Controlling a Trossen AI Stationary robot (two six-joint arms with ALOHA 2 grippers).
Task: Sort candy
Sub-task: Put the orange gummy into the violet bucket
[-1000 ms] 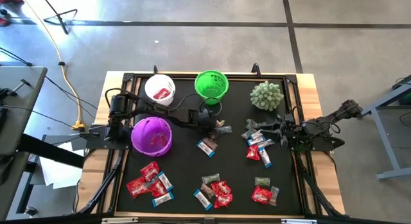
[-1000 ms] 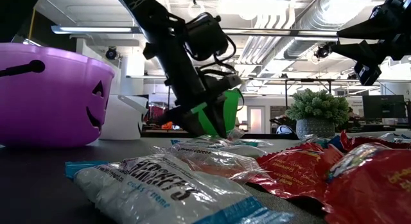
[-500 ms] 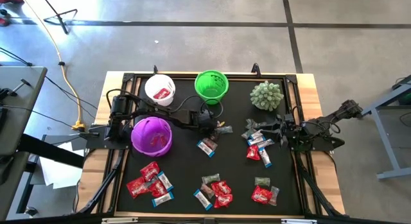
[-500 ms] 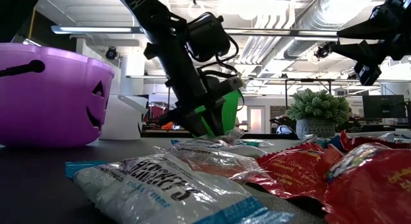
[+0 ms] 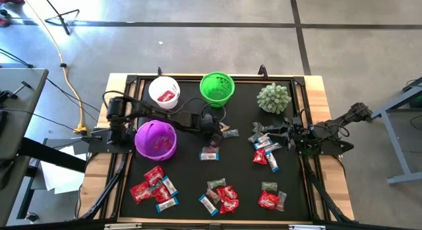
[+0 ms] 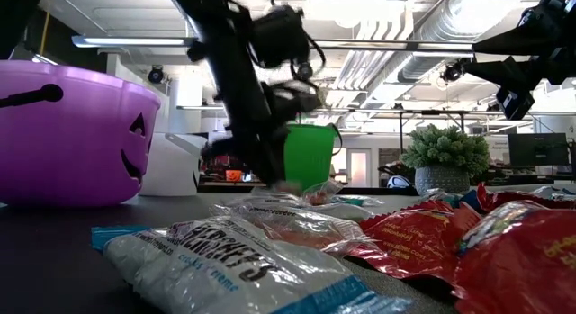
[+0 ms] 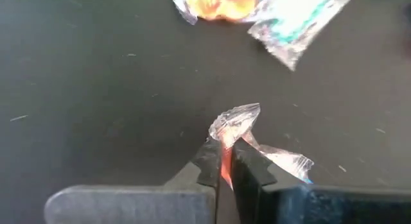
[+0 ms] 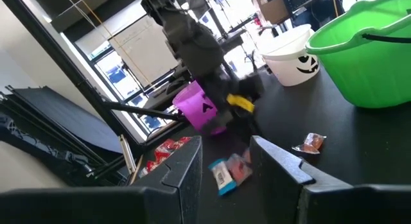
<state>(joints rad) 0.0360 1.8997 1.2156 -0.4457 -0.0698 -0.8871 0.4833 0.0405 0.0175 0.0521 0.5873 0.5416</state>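
My left claw (image 7: 226, 161) is clamped on a clear-wrapped candy (image 7: 235, 123), its lower half hidden between the fingers. My right claw (image 8: 225, 156) hangs apart, its arm still.

A wood-edged surface (image 5: 316, 82) with a black mat is carrying three buckets near its far edge: white (image 5: 164, 91), green (image 5: 217, 87) and, just in front of the white one, purple (image 5: 156, 139). A spiky pale-green potted plant is sitting beside them. Wrapped candy (image 5: 222, 196) is lying scattered in clusters over the mat.
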